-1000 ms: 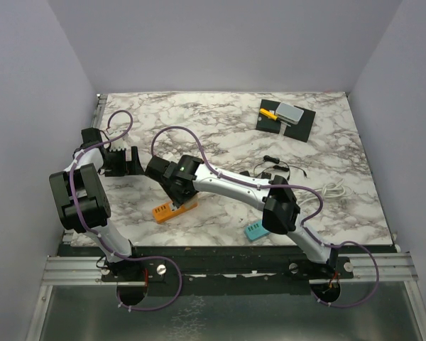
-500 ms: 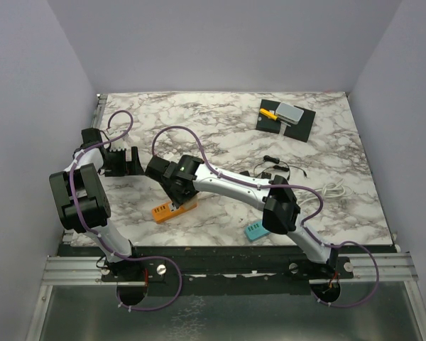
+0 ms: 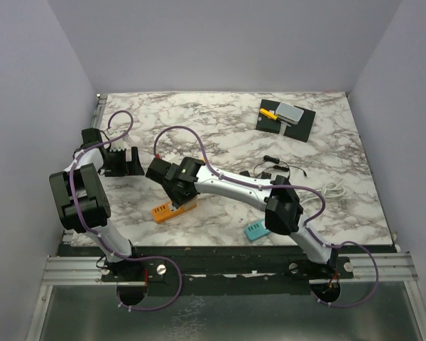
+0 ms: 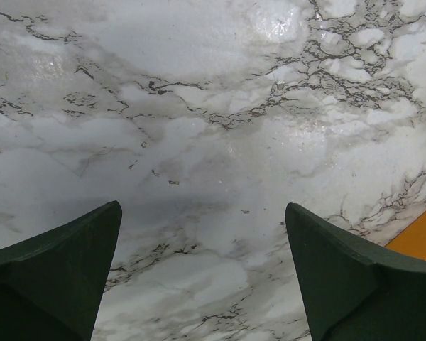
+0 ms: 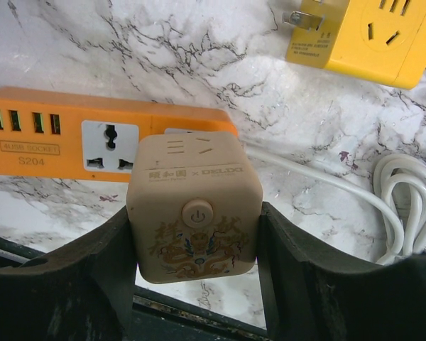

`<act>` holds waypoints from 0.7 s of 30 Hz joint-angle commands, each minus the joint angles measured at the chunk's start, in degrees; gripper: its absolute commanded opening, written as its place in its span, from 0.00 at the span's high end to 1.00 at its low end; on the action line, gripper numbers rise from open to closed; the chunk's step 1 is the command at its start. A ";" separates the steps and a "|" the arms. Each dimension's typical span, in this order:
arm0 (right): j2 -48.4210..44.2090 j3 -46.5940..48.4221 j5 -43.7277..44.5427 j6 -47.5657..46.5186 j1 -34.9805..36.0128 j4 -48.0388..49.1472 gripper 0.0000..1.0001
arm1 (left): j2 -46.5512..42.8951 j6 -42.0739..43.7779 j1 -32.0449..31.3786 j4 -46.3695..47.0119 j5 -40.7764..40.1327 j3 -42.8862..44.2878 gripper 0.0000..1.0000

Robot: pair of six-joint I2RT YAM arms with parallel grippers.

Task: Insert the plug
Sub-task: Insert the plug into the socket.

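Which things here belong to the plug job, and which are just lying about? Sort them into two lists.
In the job:
- beige cube plug, clamped in the right gripper
- orange power strip

Lying about:
- yellow cube adapter
- teal block
- black mat with a grey piece on it
- black cable

The table (image 3: 220, 121) is white marble with grey and black wiggly lines. The power strip (image 5: 50, 114) is orange with a white socket face. The cube plug (image 5: 194, 213) is pale tan with a gold dragon swirl drawn on it. Another cube (image 5: 369, 35) is yellow. The cord (image 5: 305, 174) is white. A small block (image 3: 255, 231) is teal. The left gripper (image 4: 202, 209) has dark green fingers (image 4: 50, 277).
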 commanded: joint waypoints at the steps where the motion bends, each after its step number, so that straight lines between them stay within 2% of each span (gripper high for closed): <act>1: 8.48 -4.83 -3.33 -0.81 -0.82 -2.80 0.99 | -0.73 0.33 0.02 -0.19 0.85 -0.43 0.01; 9: 10.40 -5.89 -4.34 -2.82 -1.45 -3.50 0.99 | -1.09 0.37 -0.02 -0.19 0.88 -0.61 0.01; 17: 3.82 -19.00 -3.92 0.26 -1.28 3.57 1.00 | -0.94 0.41 0.13 -0.23 0.69 0.00 0.01; 21: -1.27 -25.63 -2.21 1.40 -0.75 10.50 0.99 | -0.82 0.39 0.12 -0.19 0.50 0.18 0.01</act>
